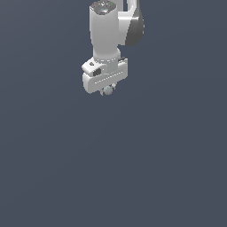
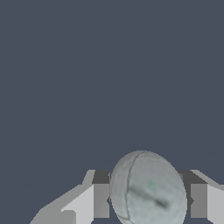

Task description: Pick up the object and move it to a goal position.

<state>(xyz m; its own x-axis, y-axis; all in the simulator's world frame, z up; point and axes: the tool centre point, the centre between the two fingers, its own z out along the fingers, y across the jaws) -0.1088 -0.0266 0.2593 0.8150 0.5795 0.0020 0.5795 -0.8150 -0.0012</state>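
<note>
**Ball held in end effector, arm high in frame**

Exterior view: arm enters at 12 o'clock; end effector (image 1: 107,90) sits above frame centre, toward 12 o'clock, with the ball (image 1: 107,90) showing just below the white hand body. Nothing else visible but a flat dark grey-blue background; cannot tell whether it is a table or how far it lies below the ball. No goal marker seen.

Wrist view: ball (image 2: 148,190) sits between the two fingers (image 2: 100,199), one on each side, both appearing to touch it. End effector reads as clenched on the ball.

Handling, judged: ball is wider than either finger, round, probably light and rigid. Surface looks smooth with faint seams. A sphere gives only small contact patches, so it could roll or squirt out if the pinch is off its widest line. Best hold is across the middle, centred on the pads. Grip looks roughly centred here, though pad contact is partly hidden by the ball itself
</note>
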